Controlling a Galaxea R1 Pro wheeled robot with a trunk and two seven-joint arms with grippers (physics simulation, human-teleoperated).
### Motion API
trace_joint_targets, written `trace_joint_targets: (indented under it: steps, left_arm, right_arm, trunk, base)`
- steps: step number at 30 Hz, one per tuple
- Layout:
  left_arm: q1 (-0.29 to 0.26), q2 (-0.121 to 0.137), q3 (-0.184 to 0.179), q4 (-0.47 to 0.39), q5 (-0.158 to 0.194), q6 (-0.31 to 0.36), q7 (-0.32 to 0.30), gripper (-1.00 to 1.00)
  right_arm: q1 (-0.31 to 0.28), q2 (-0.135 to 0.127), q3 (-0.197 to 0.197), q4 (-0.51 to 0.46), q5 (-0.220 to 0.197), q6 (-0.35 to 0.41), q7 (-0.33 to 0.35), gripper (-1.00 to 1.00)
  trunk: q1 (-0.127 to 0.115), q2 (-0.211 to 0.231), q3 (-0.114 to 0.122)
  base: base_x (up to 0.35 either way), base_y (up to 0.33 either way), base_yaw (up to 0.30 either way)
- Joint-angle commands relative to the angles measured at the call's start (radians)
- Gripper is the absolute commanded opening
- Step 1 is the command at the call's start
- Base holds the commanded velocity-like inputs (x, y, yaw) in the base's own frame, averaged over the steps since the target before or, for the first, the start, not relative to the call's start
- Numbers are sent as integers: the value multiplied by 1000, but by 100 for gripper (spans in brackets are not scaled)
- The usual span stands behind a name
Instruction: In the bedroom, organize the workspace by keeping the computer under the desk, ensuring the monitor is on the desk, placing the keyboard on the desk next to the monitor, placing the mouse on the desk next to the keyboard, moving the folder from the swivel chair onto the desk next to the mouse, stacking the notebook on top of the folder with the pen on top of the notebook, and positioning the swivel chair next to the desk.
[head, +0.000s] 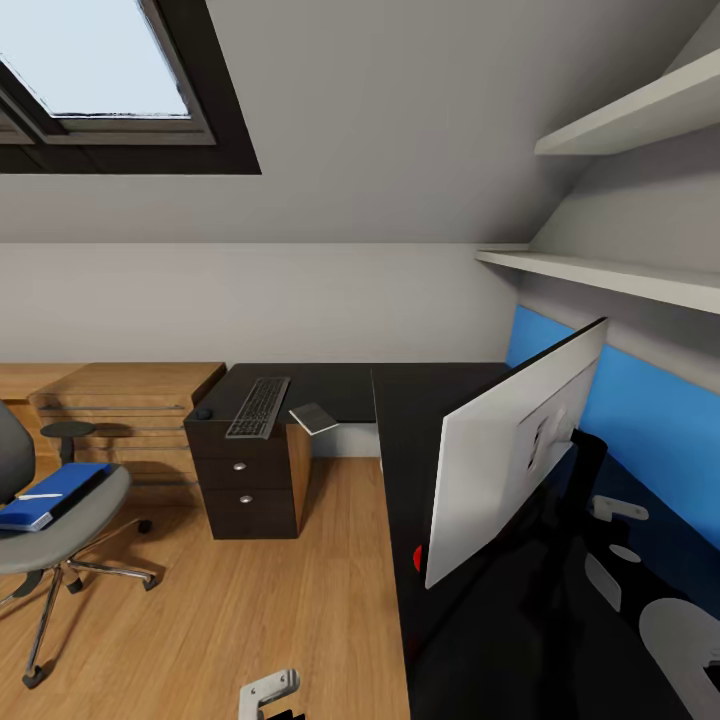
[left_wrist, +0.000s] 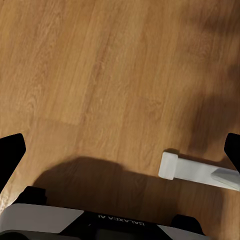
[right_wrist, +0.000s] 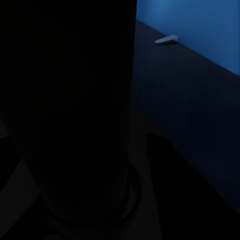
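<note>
Monitor (head: 505, 455): stands on the black worktop (head: 400, 400) near the blue back panel (head: 640, 420), its grey-white back facing the head camera, screen tilted; this part looks done.
Keyboard (head: 258, 406): slim and dark, lying on the far wing of the worktop above the drawer unit (head: 245, 485), well apart from the monitor; it seems yet to be brought beside it.
Folder (head: 52, 494): bright blue with a pale edge, flat on the seat of the swivel chair (head: 60, 525); not yet moved.
Swivel chair: grey seat on a chrome base, out on the wood floor (head: 250, 610), apart from the worktop.
Small dark object (head: 203, 413): just beside the keyboard, possibly the mouse.
Left gripper (left_wrist: 122, 150): hangs over bare floor, fingers (left_wrist: 11, 152) spread wide and holding nothing.
Right gripper: its wrist view is dark against the monitor's stand (right_wrist: 75, 125); whether its fingers are released or clenched cannot be told.
</note>
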Motion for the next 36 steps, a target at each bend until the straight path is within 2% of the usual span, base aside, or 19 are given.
trace_joint_targets:
  steps: [1, 19, 36]
  left_arm:
    - [0, 0, -1, -2, 10, 1, 9, 100]
    - [0, 1, -1, -3, 10, 1, 12, 100]
    - [0, 2, 1, -2, 10, 1, 13, 100]
  right_arm:
    - [1, -1, 31, 2, -11, -5, -60, -100]
    - [1, -3, 31, 2, -11, -5, -61, -100]
    - [1, -2, 32, 2, -10, -6, -61, -100]
  trunk:
    - [0, 0, -1]
    - [0, 0, -1]
    - [0, 0, -1]
  base:
    - [0, 0, 0]
    - [0, 0, 0]
    - [0, -58, 0]
